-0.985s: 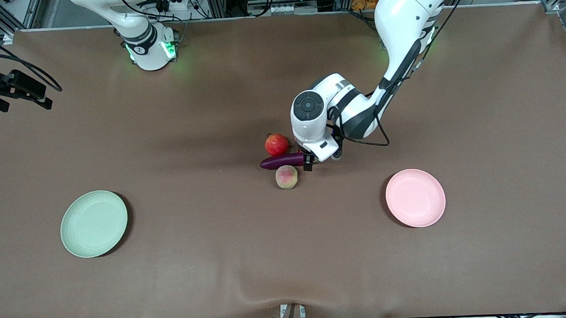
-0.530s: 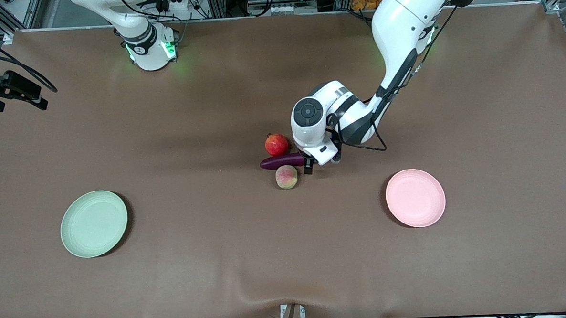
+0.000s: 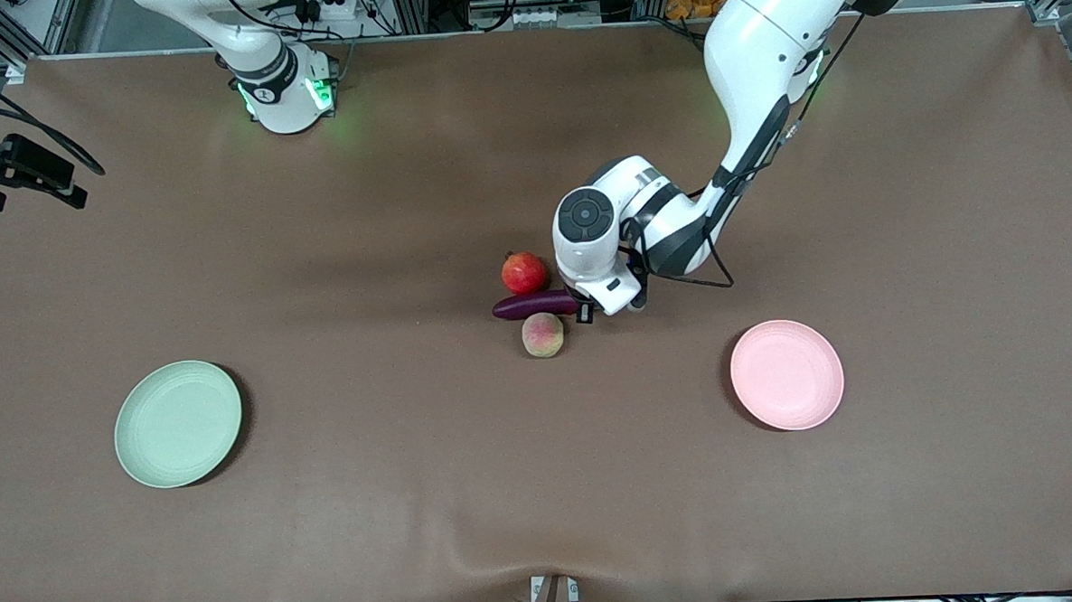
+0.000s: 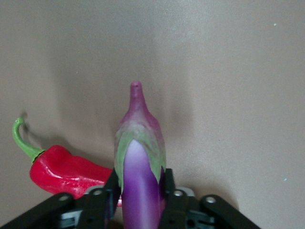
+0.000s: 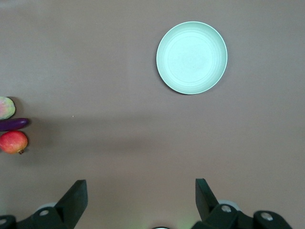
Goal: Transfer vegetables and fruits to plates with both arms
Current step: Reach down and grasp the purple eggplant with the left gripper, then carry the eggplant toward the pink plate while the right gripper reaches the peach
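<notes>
The purple eggplant (image 3: 532,305) lies at mid-table between the red pomegranate (image 3: 524,273) and the yellow-green peach (image 3: 543,334). My left gripper (image 3: 583,310) is down at its cap end. In the left wrist view the left gripper (image 4: 139,174) is shut on the eggplant (image 4: 139,157), one finger against each side. The red chili (image 4: 66,171) lies right beside it on the cloth and is hidden under the wrist in the front view. My right gripper (image 5: 140,186) is open and empty, high over the right arm's end of the table.
The pale green plate (image 3: 178,423) sits toward the right arm's end and shows in the right wrist view (image 5: 192,57). The pale pink plate (image 3: 786,374) sits toward the left arm's end. Brown cloth covers the table.
The left gripper's fingers have closed in on the eggplant's cap end and the wrist has shifted slightly. The eggplant and fruits have not moved. The right gripper has drifted a little.
</notes>
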Action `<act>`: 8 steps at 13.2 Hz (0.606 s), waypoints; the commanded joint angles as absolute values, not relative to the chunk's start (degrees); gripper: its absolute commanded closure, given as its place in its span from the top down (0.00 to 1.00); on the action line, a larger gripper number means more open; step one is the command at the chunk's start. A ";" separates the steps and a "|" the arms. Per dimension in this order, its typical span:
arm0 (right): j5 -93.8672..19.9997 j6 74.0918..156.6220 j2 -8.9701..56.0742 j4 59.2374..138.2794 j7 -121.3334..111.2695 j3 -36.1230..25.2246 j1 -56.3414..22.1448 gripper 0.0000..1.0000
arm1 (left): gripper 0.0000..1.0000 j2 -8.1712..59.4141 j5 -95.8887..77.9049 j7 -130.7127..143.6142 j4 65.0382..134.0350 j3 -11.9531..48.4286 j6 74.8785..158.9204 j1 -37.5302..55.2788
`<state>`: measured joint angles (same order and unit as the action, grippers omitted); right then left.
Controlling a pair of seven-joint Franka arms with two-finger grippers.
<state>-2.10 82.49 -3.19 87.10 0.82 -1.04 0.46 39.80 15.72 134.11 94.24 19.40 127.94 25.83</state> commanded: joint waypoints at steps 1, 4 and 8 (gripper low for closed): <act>-3.16 82.44 -4.31 88.24 0.18 -0.18 1.85 1.00 | 0.00 39.56 17.49 135.79 93.08 19.34 128.50 27.07; -3.08 82.44 -3.78 87.89 0.18 -0.18 1.93 1.00 | 0.00 34.21 17.84 132.12 92.55 19.42 127.10 25.23; -1.42 82.79 0.06 87.19 0.00 -0.09 1.67 1.00 | 0.00 27.87 16.97 112.92 92.55 19.95 120.61 18.13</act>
<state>-1.98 82.49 -2.72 87.54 0.80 -1.04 0.51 31.77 16.76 121.86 91.18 19.33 123.90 22.37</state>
